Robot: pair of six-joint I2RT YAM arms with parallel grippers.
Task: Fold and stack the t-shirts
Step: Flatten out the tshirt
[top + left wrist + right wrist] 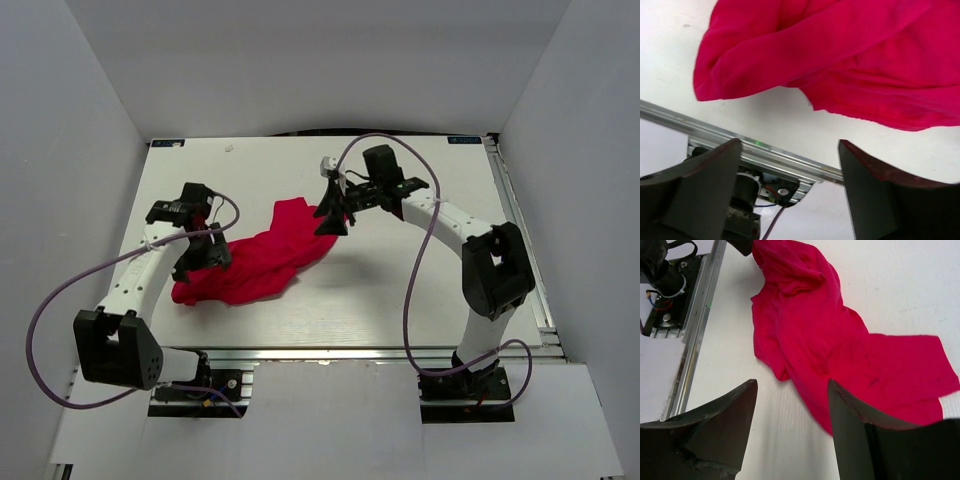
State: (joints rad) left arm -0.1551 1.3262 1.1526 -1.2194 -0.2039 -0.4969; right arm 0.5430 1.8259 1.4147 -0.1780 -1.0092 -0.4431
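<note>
Both pairs of jaws stand apart, empty. Left gripper (203, 258) hovers at the near-left end of the shirt (262, 262), right gripper (331, 216) at its far-right end; whether either touches cloth I cannot tell. The shirt lies crumpled mid-table, so the step looks like spreading it flat, with no fold made. Next, each gripper likely must pinch an edge and draw outward. Table (400, 290) is smooth white, a metal rail (380, 350) along its near edge; pale walls (300, 70) enclose it.

Flat white tabletop (400, 290) boxed in by plain white walls (320, 70).
A silver aluminium rail (330, 352) runs along its near edge; a small white scrap (230, 148) lies near the far edge.
</note>
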